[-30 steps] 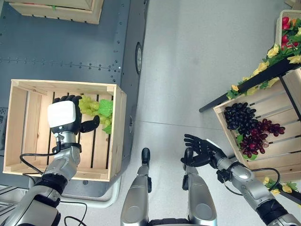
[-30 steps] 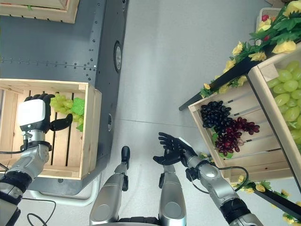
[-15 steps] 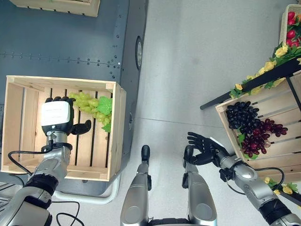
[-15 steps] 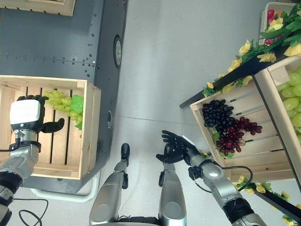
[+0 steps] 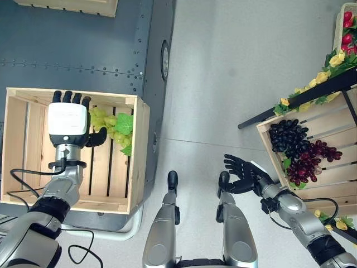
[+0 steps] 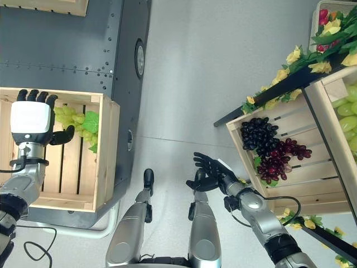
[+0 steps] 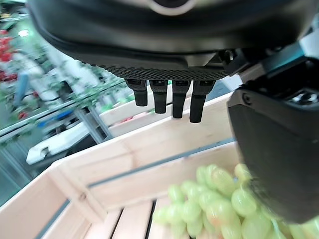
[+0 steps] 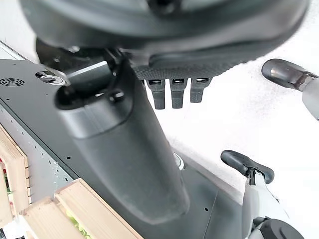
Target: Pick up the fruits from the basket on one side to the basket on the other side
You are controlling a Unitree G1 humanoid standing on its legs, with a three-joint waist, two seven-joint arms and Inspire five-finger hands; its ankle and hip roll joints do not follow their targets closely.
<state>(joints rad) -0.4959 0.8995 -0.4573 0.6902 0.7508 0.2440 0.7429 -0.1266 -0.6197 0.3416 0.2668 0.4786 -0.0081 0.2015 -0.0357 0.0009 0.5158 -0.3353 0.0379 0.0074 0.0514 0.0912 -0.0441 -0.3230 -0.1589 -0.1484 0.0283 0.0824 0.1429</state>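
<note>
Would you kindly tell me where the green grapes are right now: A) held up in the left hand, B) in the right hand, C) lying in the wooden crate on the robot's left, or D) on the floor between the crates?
C: the green grapes lie on the slats of the wooden crate, beside the open left hand; the right hand holds nothing.

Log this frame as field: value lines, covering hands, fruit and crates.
left hand: open, fingers straight, over the left crate
green grapes: lying in the left crate beside the left hand, not held
right hand: open, holding nothing, above the floor
dark grapes: in the right crate
red grapes: in the right crate, next to the dark grapes
task state: green bunch delivered; dark and red bunches not yet moved
</note>
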